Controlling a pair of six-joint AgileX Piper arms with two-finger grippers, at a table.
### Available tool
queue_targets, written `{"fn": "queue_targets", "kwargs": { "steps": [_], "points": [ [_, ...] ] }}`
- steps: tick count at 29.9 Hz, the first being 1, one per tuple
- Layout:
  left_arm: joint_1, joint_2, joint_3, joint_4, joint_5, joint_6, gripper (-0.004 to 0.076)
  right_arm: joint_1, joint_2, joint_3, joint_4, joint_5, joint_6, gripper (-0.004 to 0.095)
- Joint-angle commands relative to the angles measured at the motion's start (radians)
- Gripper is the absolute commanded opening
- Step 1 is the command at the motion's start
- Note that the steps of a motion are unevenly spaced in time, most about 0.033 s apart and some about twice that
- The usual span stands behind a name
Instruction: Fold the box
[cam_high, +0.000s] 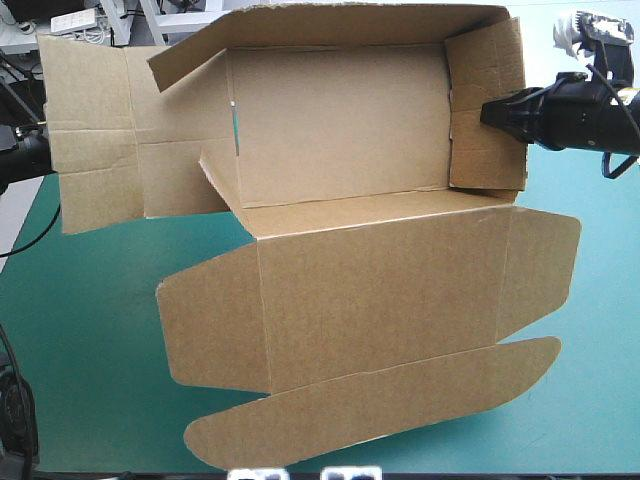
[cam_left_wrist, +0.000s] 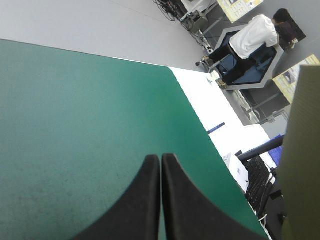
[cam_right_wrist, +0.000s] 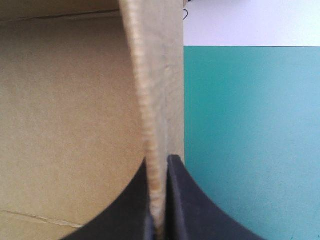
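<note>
While the right gripper (cam_high: 497, 112) clamps the raised right-hand wall (cam_high: 480, 60) of the brown box (cam_high: 340, 130), the fold looks roughly half done. The tray sits toward the table's far edge with its far wall (cam_high: 330, 25) up. The left-hand panel (cam_high: 100, 140) lies splayed toward the left edge, untucked, and the lid (cam_high: 380, 290) lies flat toward the near edge. The left gripper (cam_left_wrist: 160, 159), fingers pressed together on nothing, hangs over bare teal-green cover (cam_high: 80, 330).
</note>
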Motion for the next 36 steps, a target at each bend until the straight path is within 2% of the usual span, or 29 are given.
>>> {"fn": "queue_targets", "kwargs": {
  "steps": [1,12,21,25,36],
  "points": [
    [-0.008,-0.089,-0.023,-0.087,0.067,0.005,0.0,-0.005,-0.016,-0.028,0.058,-0.096,0.016,-0.0018],
    [-0.023,-0.148,-0.023,-0.115,0.067,-0.014,0.0,-0.004,-0.004,-0.028,0.059,-0.123,0.01,-0.0018],
    [-0.132,-0.157,-0.023,-0.14,0.067,-0.009,0.0,-0.004,0.017,-0.028,0.045,-0.13,0.009,-0.0018],
    [-0.134,-0.157,-0.023,-0.14,0.067,-0.009,0.0,-0.004,0.034,-0.028,0.009,-0.131,0.009,-0.0018],
    [-0.135,-0.157,-0.023,-0.152,0.067,-0.011,0.0,-0.004,0.067,-0.028,0.02,-0.157,0.001,-0.0018]
  ]
}}
